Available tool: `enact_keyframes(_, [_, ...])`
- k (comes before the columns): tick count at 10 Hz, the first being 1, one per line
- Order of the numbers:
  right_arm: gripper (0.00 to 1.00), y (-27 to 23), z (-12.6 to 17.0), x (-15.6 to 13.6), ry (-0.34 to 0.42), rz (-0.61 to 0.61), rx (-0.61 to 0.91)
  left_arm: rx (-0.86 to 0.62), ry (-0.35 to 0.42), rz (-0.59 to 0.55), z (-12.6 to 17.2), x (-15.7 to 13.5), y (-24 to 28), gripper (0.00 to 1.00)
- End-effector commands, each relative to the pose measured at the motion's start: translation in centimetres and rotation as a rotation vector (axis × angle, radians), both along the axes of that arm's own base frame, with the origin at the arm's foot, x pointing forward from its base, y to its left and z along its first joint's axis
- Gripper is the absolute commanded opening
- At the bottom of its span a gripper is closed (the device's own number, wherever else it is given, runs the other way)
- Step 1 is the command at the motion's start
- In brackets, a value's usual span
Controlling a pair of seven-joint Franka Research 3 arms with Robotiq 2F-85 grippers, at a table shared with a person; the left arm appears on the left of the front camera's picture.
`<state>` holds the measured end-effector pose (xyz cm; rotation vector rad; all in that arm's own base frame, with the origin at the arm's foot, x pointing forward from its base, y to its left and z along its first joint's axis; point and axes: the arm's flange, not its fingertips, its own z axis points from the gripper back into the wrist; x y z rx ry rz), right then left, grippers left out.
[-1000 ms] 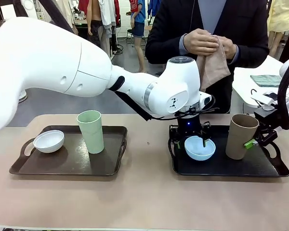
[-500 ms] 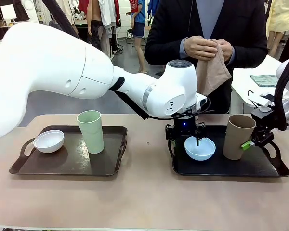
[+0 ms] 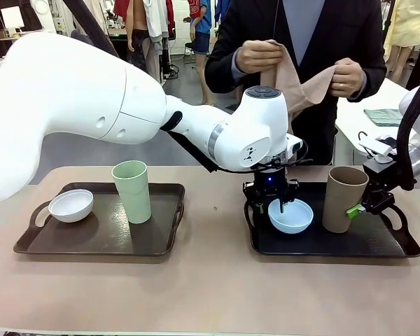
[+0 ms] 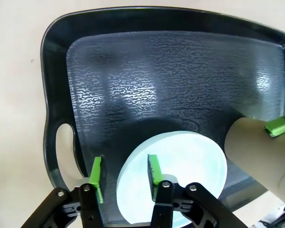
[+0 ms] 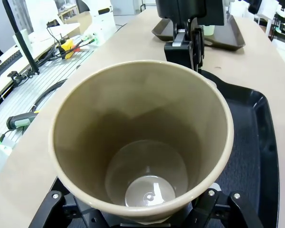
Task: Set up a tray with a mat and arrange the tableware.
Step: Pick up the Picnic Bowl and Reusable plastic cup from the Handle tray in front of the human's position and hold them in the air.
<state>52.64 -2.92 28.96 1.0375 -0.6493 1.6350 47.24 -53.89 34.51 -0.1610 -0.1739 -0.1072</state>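
My left gripper is closing on the light blue bowl, which sits on the right-hand black tray. One green pad is outside the bowl's rim and the other is inside it. On the same tray, my right gripper is shut on the tan-brown cup, holding it slightly tilted with its base low over the tray. The white bowl and the pale green cup stand on the left tray. Across the table, a person holds a tan cloth mat stretched between both hands.
Bare tan table lies in front of both trays and in the gap between them. My left arm crosses the middle above the table. A side table with a folded green cloth stands at the far right.
My left gripper has come down a little and started closing on the blue bowl. The right gripper moved the tan cup slightly left. The person has pulled the cloth apart with both hands.
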Motion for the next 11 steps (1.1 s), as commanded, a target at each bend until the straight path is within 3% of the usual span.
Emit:
enact_keyframes(1, [0.25,0.3,-0.7,0.0,-0.02,-0.011,0.012,0.007,-0.029,0.026,-0.2,0.0,-0.2,0.07])
enact_keyframes(2, [0.25,0.3,-0.7,0.0,-0.02,-0.01,0.012,0.009,-0.028,0.029,-0.2,-0.1,-0.2,0.0])
enact_keyframes(3, [0.0,0.3,-0.8,-0.1,-0.022,-0.009,0.012,0.011,-0.028,0.031,-0.2,-0.2,-0.2,0.0])
enact_keyframes(4, [0.25,0.2,-0.8,-0.1,-0.024,-0.01,0.012,0.012,-0.03,0.033,-0.2,-0.3,-0.2,0.0])
enact_keyframes(5, [0.0,0.2,-0.9,-0.1,-0.025,-0.01,0.013,0.014,-0.031,0.034,-0.2,-0.4,-0.1,0.0])
enact_keyframes(7, [0.0,0.0,-0.8,-0.2,-0.033,-0.014,0.013,0.021,-0.024,0.037,-0.1,-0.7,0.1,0.0])
enact_keyframes(8, [0.25,-0.2,-0.5,-0.5,-0.039,-0.021,0.013,0.036,-0.009,0.059,0.2,-0.8,0.2,0.0])
enact_keyframes(10, [0.25,-1.7,2.6,-1.9,-0.083,-0.025,0.052,0.012,0.018,0.045,2.9,-1.7,1.1,0.0])
enact_keyframes(11, [0.25,-3.5,5.7,-2.5,-0.121,-0.039,0.047,-0.011,0.004,0.042,5.5,-2.0,1.3,0.0])
